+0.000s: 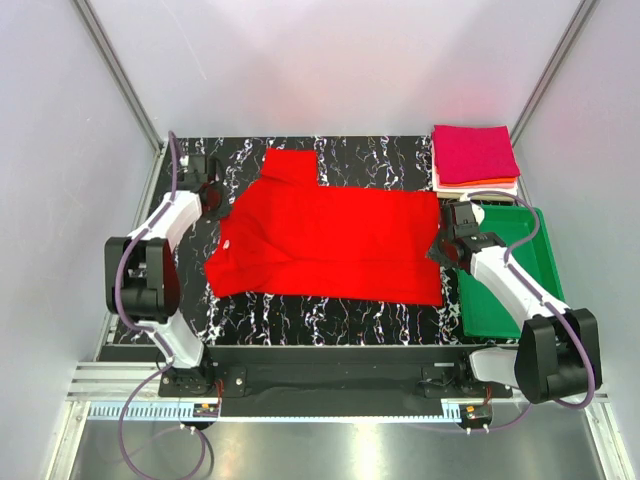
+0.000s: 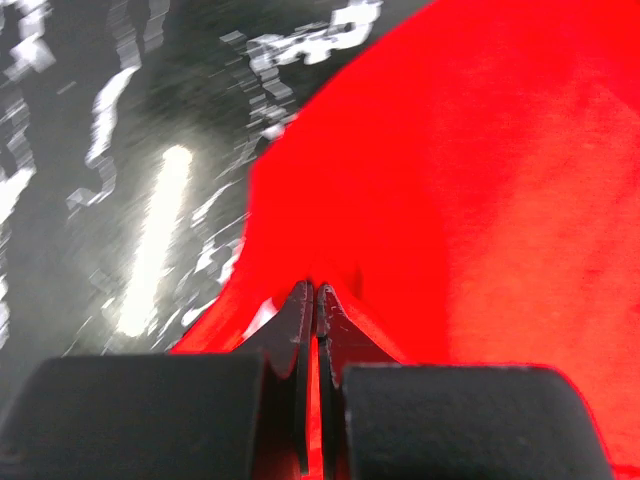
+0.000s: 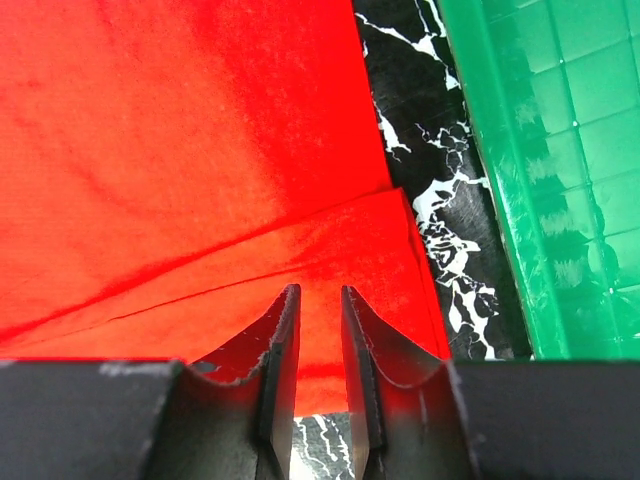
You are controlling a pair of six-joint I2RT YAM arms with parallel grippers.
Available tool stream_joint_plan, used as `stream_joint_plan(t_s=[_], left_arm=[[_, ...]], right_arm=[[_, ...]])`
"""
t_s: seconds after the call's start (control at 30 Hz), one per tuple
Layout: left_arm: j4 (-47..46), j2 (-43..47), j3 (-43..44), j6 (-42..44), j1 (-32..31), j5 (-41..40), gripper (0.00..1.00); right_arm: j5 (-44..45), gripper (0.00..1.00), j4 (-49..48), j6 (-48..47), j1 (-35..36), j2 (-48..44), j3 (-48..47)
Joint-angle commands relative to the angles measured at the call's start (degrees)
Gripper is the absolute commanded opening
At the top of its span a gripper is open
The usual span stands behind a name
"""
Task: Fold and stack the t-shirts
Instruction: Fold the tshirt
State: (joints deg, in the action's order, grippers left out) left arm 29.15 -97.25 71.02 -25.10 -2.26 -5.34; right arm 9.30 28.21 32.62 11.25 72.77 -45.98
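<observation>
The left gripper's [image 2: 313,292] fingers [image 2: 292,340] are pressed together, holding nothing, above the red t-shirt's left edge. The right gripper's [image 3: 315,292] fingers [image 3: 278,345] stand slightly parted above the shirt's right hem, clamping nothing. The shirt lies spread across the black marble table [image 1: 300,320], one sleeve pointing to the far side. Just right of it sits a green tray [image 1: 492,318], and beyond the tray is a stack of folded shirts [image 1: 475,155], magenta on top.
</observation>
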Motion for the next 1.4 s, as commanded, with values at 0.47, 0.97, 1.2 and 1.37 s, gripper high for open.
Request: stream_joint_plan(t_s=[0.47,0.97,1.2,1.37], left_arm=[[-13.0,-7.2,6.8,13.5,-4.3,18.3,0.0],[-16.3,-12.3,9.9,16.1,-6.3,25.9,0.0],[-10.6,-12.4,16.0,17.2,-6.4,18.2,0.34],[0.5,-6.0,16.6,9.5,-6.4,0.6,0.45]], right_arm=[[-3.3,0.3,1.1,1.5,0.1,-3.7,-2.5],[-4.1,0.3,2.2,1.7,0.1,-5.5,-2.9],[-8.1,0.28,2.1,3.1,0.9,-3.4,-2.6],[-8.6,0.25,1.6,5.3,3.5,-1.5,-1.7]])
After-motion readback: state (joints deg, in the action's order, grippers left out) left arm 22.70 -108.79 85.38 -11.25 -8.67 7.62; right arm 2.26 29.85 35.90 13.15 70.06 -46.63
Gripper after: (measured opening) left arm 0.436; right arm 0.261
